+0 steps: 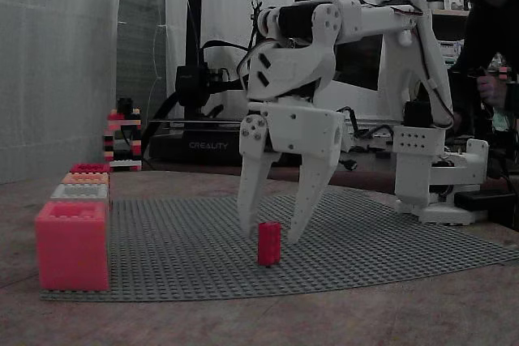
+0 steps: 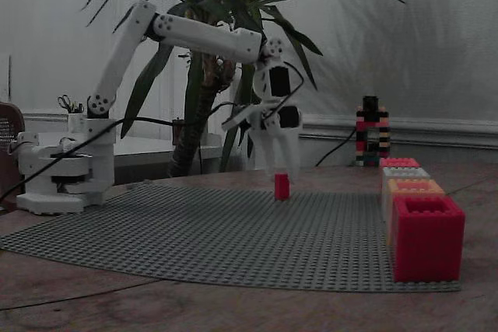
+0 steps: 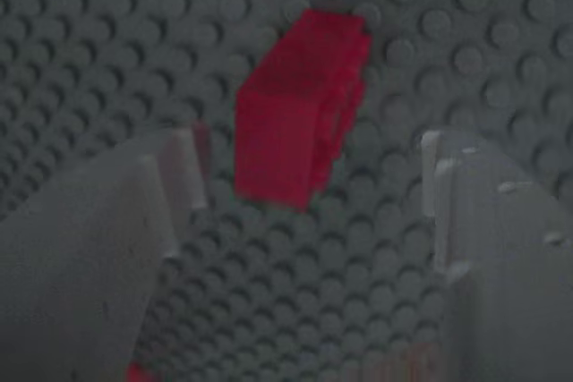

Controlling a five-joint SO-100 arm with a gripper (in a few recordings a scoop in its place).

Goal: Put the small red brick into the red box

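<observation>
The small red brick (image 1: 268, 243) (image 2: 282, 186) (image 3: 300, 105) stands upright on the grey studded baseplate (image 1: 365, 241) (image 2: 194, 231). My white gripper (image 1: 271, 232) (image 2: 282, 172) (image 3: 309, 145) hangs open straight over it, one finger on each side, with gaps to the brick. In the wrist view the brick sits just beyond the fingertips (image 3: 179, 154). The red box (image 1: 89, 168) (image 2: 398, 162) is the farthest in a row of boxes along the plate's edge, well away from the gripper.
The row also holds a salmon-pink box (image 1: 71, 245) (image 2: 426, 237), a grey box (image 1: 79, 192) (image 2: 405, 172) and an orange box (image 1: 85, 177) (image 2: 412, 188). A brick tower (image 1: 122, 139) (image 2: 371, 131) stands behind. A person (image 1: 486, 30) sits near the arm's base (image 1: 438, 176).
</observation>
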